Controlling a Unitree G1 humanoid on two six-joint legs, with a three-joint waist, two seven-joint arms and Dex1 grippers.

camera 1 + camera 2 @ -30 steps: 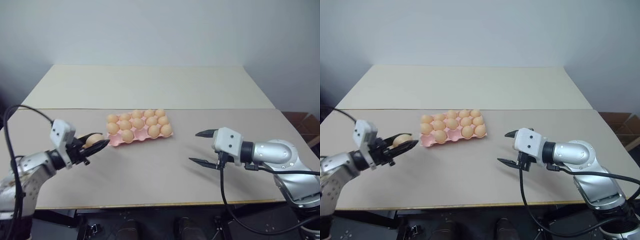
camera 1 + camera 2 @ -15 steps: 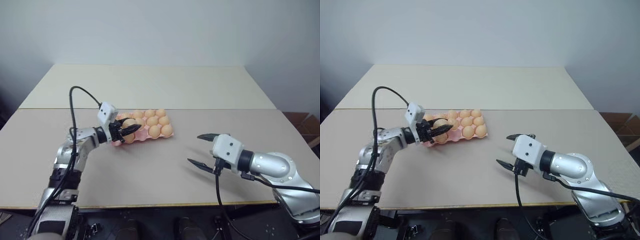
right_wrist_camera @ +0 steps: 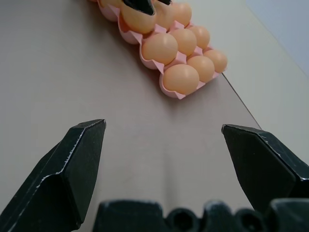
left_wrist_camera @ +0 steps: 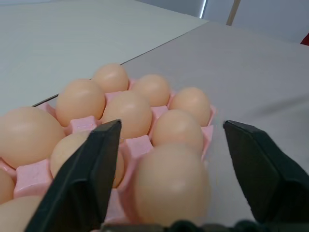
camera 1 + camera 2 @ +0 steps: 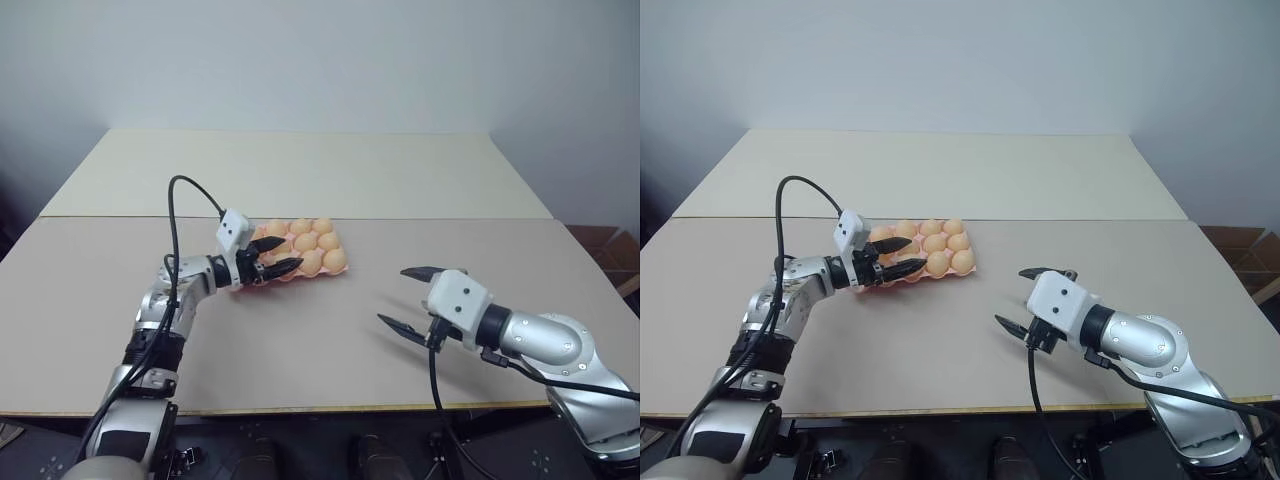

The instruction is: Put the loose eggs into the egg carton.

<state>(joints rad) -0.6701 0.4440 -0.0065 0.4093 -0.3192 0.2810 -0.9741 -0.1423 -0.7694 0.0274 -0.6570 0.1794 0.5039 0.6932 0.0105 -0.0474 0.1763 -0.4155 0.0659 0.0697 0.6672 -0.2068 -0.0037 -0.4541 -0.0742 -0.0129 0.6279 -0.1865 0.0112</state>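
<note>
Light brown tabletop (image 5: 300,340), paler cream table (image 5: 290,170) butted behind it, plain pale wall (image 5: 320,60) beyond

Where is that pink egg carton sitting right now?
The egg carton lies mid-table, left of centre, with the left gripper open over its near-left end; the right gripper hovers apart, to its right.

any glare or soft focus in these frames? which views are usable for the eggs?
Head views: even, diffuse light, no glare on the table; egg carton small but clear. Left wrist view: nearest egg and the fingers are soft, farther eggs sharper. Right wrist view: fingers slightly soft, carton crisp, faint shadow on the table.
</note>
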